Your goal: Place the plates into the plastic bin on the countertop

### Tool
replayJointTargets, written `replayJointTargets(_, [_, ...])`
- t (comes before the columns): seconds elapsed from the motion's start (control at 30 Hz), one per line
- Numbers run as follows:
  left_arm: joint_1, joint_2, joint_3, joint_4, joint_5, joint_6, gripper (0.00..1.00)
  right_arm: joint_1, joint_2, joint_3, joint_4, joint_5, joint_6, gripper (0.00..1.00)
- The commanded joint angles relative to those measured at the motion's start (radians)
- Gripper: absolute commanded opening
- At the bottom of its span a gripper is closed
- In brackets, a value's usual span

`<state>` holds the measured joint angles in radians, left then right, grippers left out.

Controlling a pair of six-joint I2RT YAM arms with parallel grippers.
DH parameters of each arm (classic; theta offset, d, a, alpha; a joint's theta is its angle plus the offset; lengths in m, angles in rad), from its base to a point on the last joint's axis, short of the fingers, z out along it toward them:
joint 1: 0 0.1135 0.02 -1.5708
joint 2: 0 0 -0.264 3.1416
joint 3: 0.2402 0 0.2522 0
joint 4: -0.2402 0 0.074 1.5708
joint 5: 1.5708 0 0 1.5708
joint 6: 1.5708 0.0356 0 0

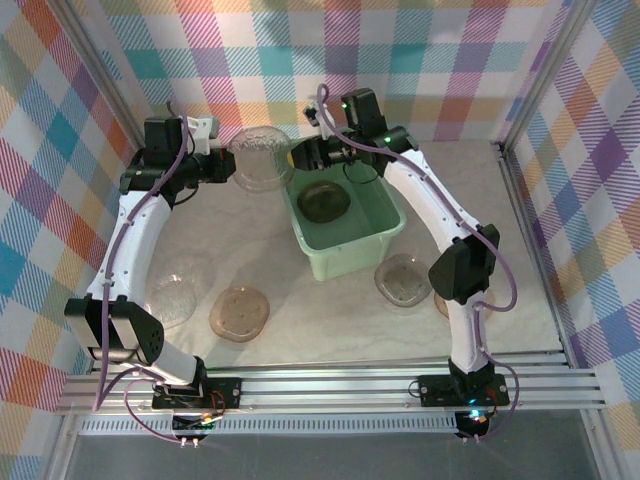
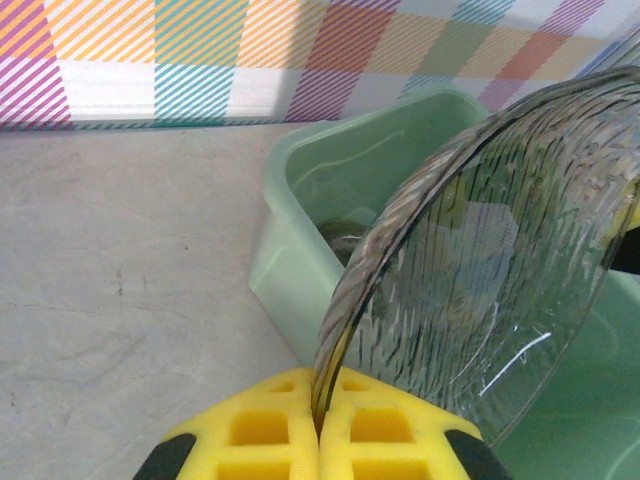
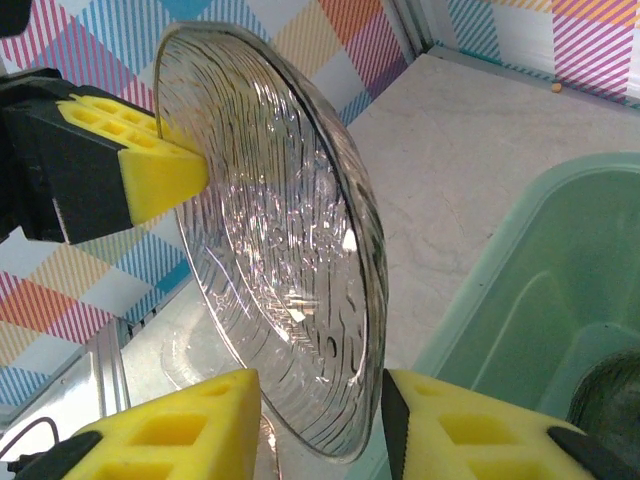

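A smoky translucent plate (image 1: 262,158) hangs on edge above the countertop (image 1: 250,240), just off the far left corner of the mint-green plastic bin (image 1: 345,265). My left gripper (image 2: 322,420) is shut on its rim; the plate (image 2: 480,280) rises from between the yellow pads. My right gripper (image 3: 320,420) straddles the opposite rim of the plate (image 3: 270,260). Its jaws are open, with a gap at the left pad and the right pad close to the rim. One plate (image 1: 324,202) lies inside the bin. Four more lie flat on the countertop (image 1: 238,313) (image 1: 172,298) (image 1: 402,280).
Plaid walls enclose the countertop at the back and both sides. The bin's left wall sits right under the held plate. A metal rail (image 1: 330,385) carrying both arm bases runs along the near edge.
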<state>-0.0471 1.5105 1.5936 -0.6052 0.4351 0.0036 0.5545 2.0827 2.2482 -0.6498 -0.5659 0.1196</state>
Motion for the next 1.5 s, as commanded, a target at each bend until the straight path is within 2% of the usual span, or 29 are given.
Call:
replayJointTargets(0.0, [0.006,-0.004,0.006,0.036,0.049,-0.017,0.0,0.012,0.016,0.016,-0.007,0.025,-0.011,0.32])
replayJointTargets(0.2, [0.006,-0.006,-0.01,0.036,0.053,-0.017,0.0,0.029,0.023,0.012,0.02,0.065,0.006,0.19])
replayJointTargets(0.33, [0.006,-0.006,-0.01,0.035,0.059,-0.019,0.0,0.038,0.035,0.013,0.027,0.098,0.026,0.18])
replayJointTargets(0.4, [0.006,-0.003,-0.008,0.03,0.063,-0.016,0.0,0.039,0.035,0.013,0.027,0.122,0.031,0.22])
replayJointTargets(0.47, [0.005,0.0,-0.003,0.027,0.065,-0.015,0.0,0.039,0.033,0.012,0.024,0.162,0.034,0.33])
replayJointTargets(0.53, [0.006,0.002,-0.001,0.024,0.065,-0.013,0.0,0.039,0.03,0.011,0.018,0.213,0.035,0.36])
replayJointTargets(0.63, [0.006,0.002,-0.002,0.019,0.063,-0.01,0.0,0.039,0.018,-0.003,0.03,0.251,0.032,0.37])
replayJointTargets(0.77, [0.004,0.005,0.0,0.014,0.06,-0.005,0.0,0.039,0.01,-0.025,0.071,0.223,0.042,0.36])
replayJointTargets(1.17, [-0.01,0.04,0.032,-0.025,0.044,0.018,0.0,0.04,0.01,-0.028,0.091,0.206,0.04,0.17])
replayJointTargets(1.3, [-0.014,0.058,0.052,-0.028,0.045,0.02,0.0,0.038,0.012,-0.03,0.097,0.202,0.048,0.04])
replayJointTargets(1.37, [-0.016,0.069,0.063,-0.026,0.047,0.017,0.0,0.038,0.015,-0.031,0.102,0.197,0.06,0.01])
replayJointTargets(1.47, [-0.017,0.089,0.086,-0.019,0.059,0.01,0.0,0.038,0.019,-0.03,0.109,0.189,0.08,0.0])
